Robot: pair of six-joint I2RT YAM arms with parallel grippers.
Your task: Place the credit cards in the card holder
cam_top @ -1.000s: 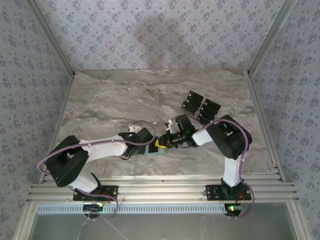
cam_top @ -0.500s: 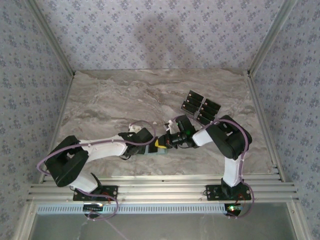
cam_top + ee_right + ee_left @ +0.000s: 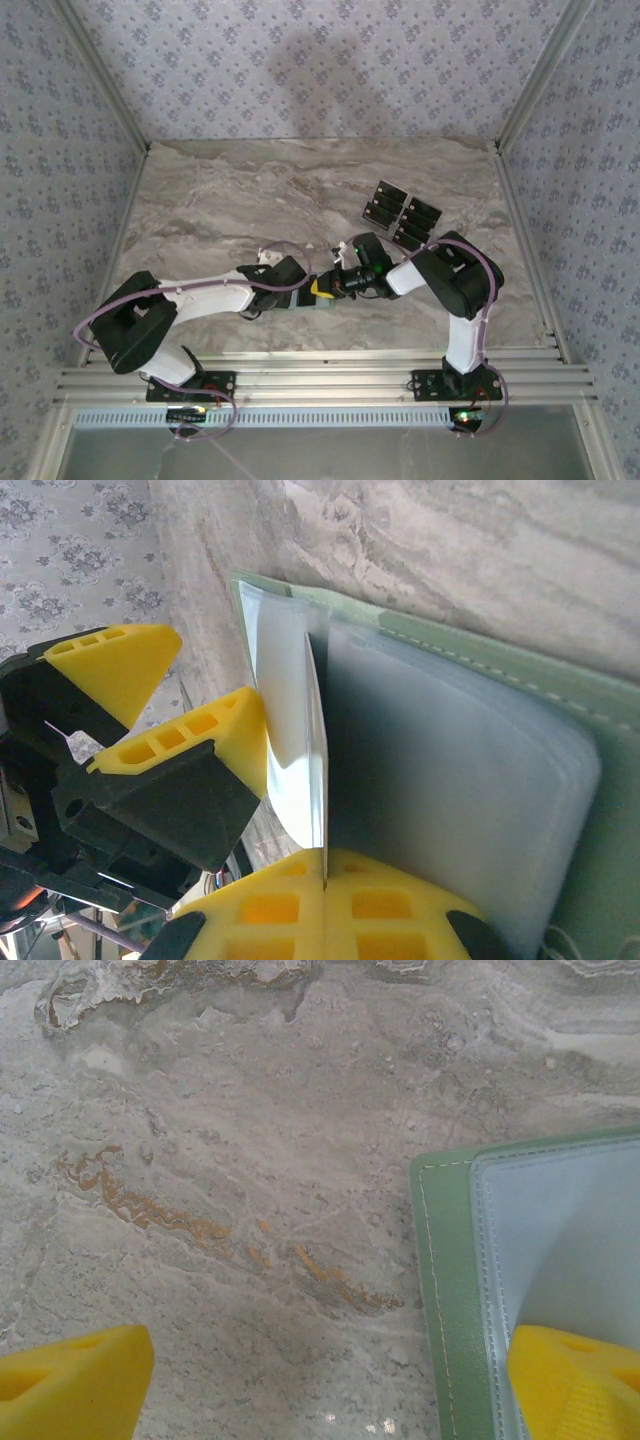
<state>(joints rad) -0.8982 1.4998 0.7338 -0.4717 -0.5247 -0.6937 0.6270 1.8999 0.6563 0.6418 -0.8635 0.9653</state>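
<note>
Mid-tabletop (image 3: 250, 1110), card holder (image 3: 447, 1290) lies open & flat: sage-green leather-look cover w/ pale stitching, glossy clear pockets inside. My left claw (image 3: 320, 1390) is spread wide, gripping nothing; one yellow fingertip (image 3: 575, 1385) rests on a pocket, prob. to pin the holder down. My right claw (image 3: 325, 910) is pinched fully closed on a thin sheet (image 3: 318, 760) standing edge-on, likely a pocket flap lifted to open a slot; can't confirm. Credit cards (image 3: 400, 212), flat black rectangles, lie close together, right of centre toward the back.
</note>
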